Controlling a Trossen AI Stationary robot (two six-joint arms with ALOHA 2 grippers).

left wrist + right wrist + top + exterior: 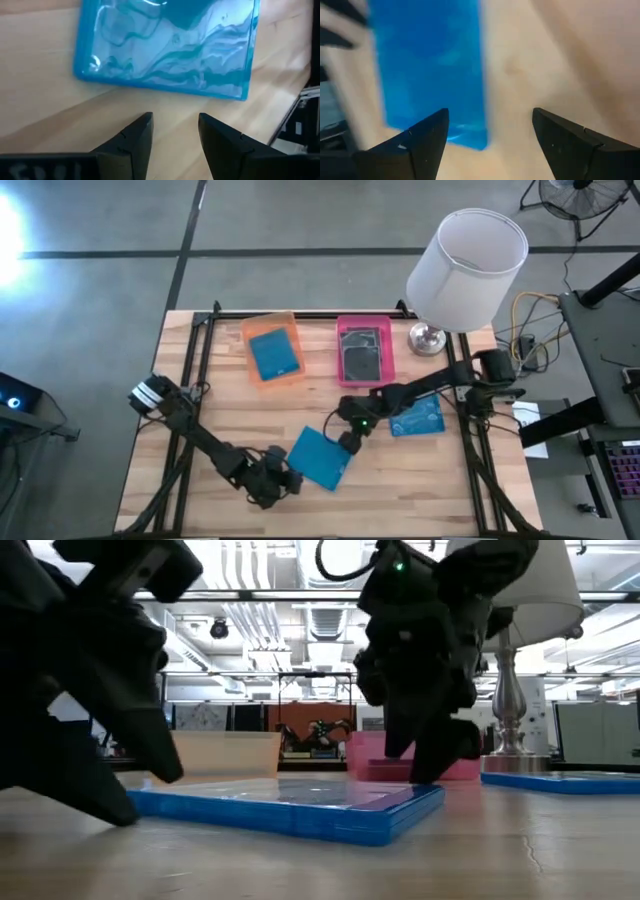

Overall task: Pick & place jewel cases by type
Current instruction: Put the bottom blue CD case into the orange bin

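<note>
High view: one blue jewel case (320, 458) is seen flat on the wooden table (430, 480), around 6 o'clock of centre. It's flanked by the left gripper (288, 479) at its 8 o'clock and the right gripper (347, 445) at its 2 o'clock, both spread open, nothing held. Another blue case (417, 417) is parked at 3 o'clock, a third inside the orange tray (290, 325), and a dark case in the pink tray (387, 342).
</note>
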